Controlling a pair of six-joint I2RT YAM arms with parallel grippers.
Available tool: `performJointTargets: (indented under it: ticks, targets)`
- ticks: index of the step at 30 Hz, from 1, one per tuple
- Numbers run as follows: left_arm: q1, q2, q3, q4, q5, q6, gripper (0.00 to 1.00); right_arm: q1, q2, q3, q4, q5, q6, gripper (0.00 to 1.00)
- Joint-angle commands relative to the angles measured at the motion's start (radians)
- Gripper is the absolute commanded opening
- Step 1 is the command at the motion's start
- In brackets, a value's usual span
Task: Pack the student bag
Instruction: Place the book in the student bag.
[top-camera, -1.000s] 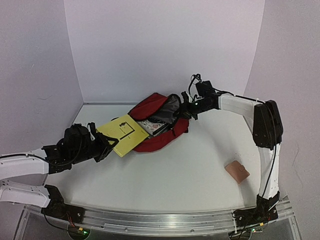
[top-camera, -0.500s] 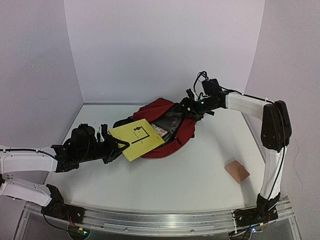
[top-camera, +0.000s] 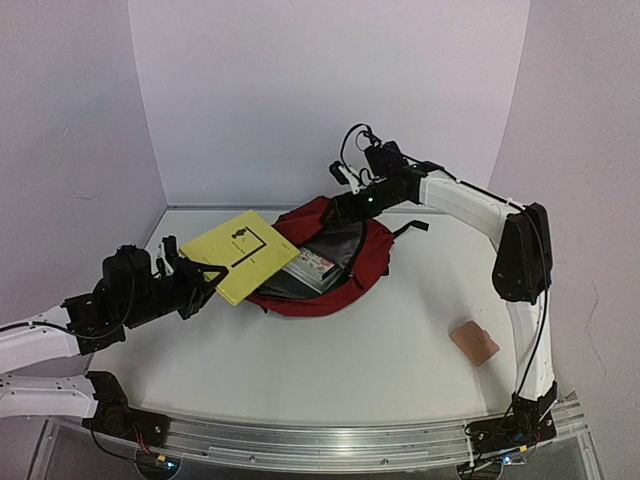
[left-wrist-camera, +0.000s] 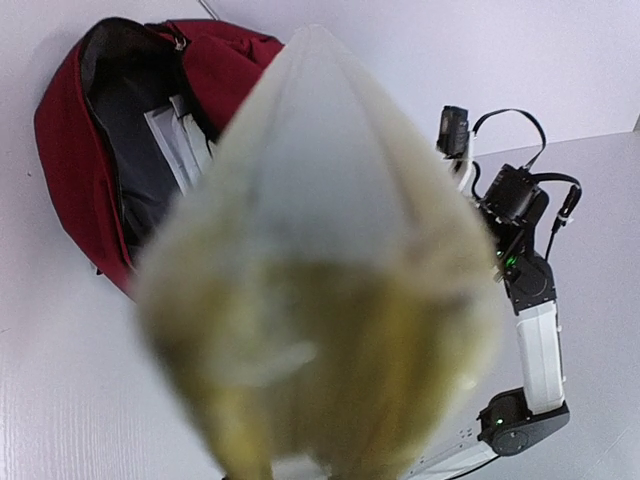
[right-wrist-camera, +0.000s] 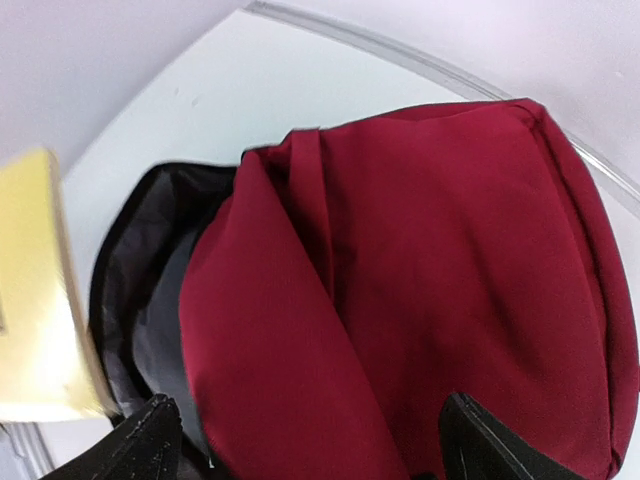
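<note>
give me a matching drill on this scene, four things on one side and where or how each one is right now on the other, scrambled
Things:
1. yellow book
2. student bag
3. small brown square item
4. right end effector

States:
a. jaws apart, over the bag's far edge
b. gripped by the left end effector
c. lying alone on the table, right side
d. unzipped on the table, a book inside

Pairs: 1-b, 2-d, 3-c, 4-a

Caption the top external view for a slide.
Left gripper holds a yellow book at the mouth of the red student bag; open right gripper hovers over its far side.
</note>
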Motion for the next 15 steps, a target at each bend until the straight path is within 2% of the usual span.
performJointTargets:
  ticks: [1, 6, 12, 15]
  targets:
    - [0.001, -0.105, 0.029, -0.037, -0.115, 0.023, 0.00, 0.057, 0.050, 0.083, -0.107, 0.130, -0.238, 0.88]
    - [0.001, -0.160, 0.052, -0.135, -0.146, 0.049, 0.00, 0.083, 0.054, 0.092, -0.107, 0.197, -0.284, 0.89]
    - [0.002, -0.183, 0.045, -0.143, -0.152, 0.048, 0.00, 0.080, 0.139, 0.234, -0.105, 0.446, -0.298, 0.90]
    - [0.001, -0.186, 0.043, -0.145, -0.154, 0.049, 0.00, 0.057, 0.180, 0.290, -0.105, 0.503, -0.274, 0.91]
